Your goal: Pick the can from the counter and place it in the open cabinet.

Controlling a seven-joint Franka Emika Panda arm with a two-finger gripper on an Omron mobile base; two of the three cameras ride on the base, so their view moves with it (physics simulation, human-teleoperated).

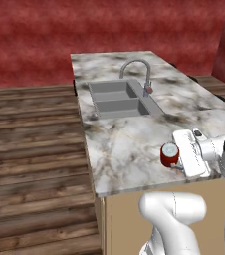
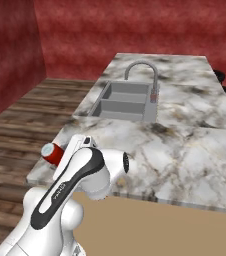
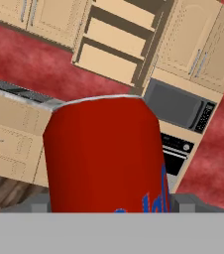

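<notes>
The red can [image 1: 169,155] with its silver top is held roughly upright off the marble counter [image 1: 129,144], near the counter's front edge. My gripper [image 1: 174,158] is shut on it, with the white hand pointing left. From the right base view the can [image 2: 51,152] and the gripper [image 2: 58,155] hang just off the counter's [image 2: 185,145] near left corner. In the hand view the can [image 3: 104,154] stands close between the fingertips [image 3: 184,202]. Beyond it, the open cabinet [image 3: 115,42] shows tan shelves, up and far off.
A grey double sink [image 1: 117,99] and a curved faucet [image 1: 137,67] sit mid-counter. Wooden floor lies to the left. The hand view shows closed tan wall cabinets [image 3: 198,47], a microwave [image 3: 176,106], an oven [image 3: 176,149] and another marble top [image 3: 15,92].
</notes>
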